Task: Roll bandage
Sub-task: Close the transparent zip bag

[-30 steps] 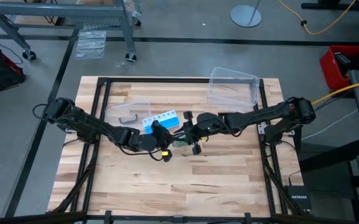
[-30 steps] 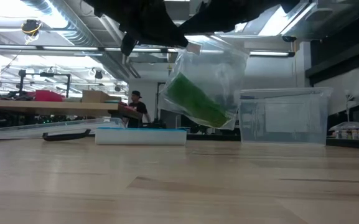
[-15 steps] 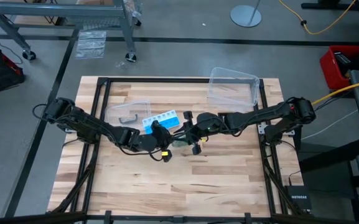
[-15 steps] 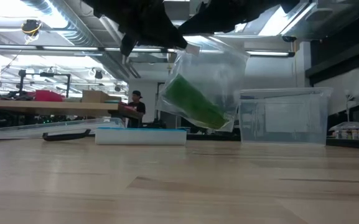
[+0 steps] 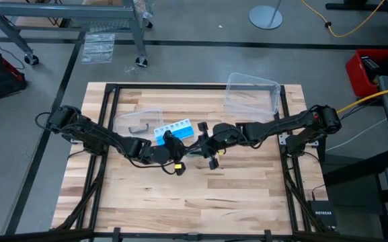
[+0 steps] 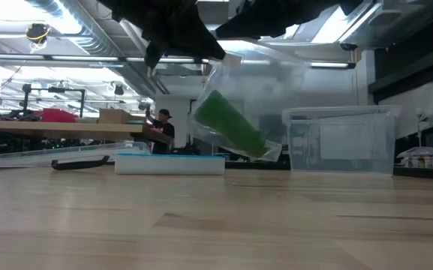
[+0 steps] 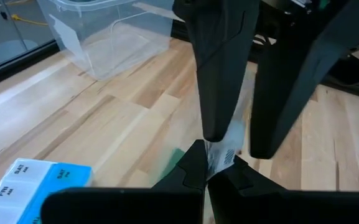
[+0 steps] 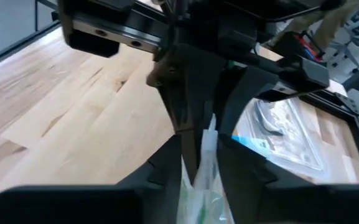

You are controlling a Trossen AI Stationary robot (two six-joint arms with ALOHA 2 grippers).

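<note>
A small clear plastic bag hangs in the air over the middle of the table with the green bandage lying slanted inside it. Both grippers meet at the bag's top. My left gripper comes from the table's left and is shut on the bag. My right gripper comes from the right, facing it, with the bag's film between its fingers. In the high view the two grippers stand tip to tip and hide most of the bag. My left gripper pinches the bag's top edge, where a white label shows, between its two fingertips, slanting down from the table's left. The bag hangs below, clear of the table. My right gripper has the bag's upper film between its two fingers, slanting down from the table's right, close beside the left fingertips.
A blue and white pill organizer lies just beyond the grippers. A clear plastic box stands at the far right, and a flat clear lid with a dark item lies at the far left. Bare wood reaches to the near edge.
In the low view the hanging bag has changed shape: its upper right part has drawn out toward the right and flattened. The green bandage inside has shifted a little lower and to the left. Both arms have stayed in place.
</note>
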